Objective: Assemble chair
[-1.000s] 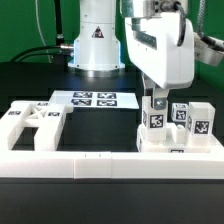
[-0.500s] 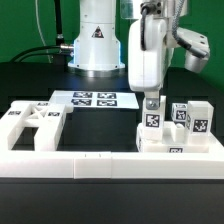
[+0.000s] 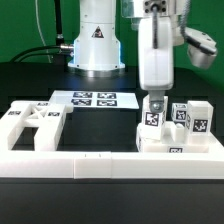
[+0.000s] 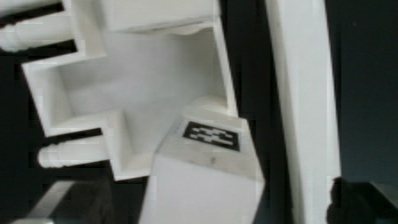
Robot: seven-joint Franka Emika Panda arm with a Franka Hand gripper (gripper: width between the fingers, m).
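The chair is in loose and joined white tagged pieces. A slotted panel [image 3: 30,124] lies at the exterior view's left. A joined cluster [image 3: 178,138] with tagged blocks [image 3: 199,120] stands at the exterior view's right. My gripper [image 3: 155,101] hangs straight over the cluster's upright tagged piece [image 3: 153,117]. In the wrist view that white piece [image 4: 169,90] with its tag [image 4: 214,133] runs between my dark fingers [image 4: 363,203], with a dark gap showing beside it. My gripper [image 4: 210,206] is open and straddles the piece without clamping it.
The marker board [image 3: 92,99] lies flat behind the work area, in front of the robot base [image 3: 96,45]. A long white border rail [image 3: 80,160] runs along the front, and shows in the wrist view as a white strip [image 4: 302,90].
The jaws have widened off the upright tagged piece. The hand has turned about its own axis. The upright tagged piece has turned a little; the other chair pieces have stayed put.
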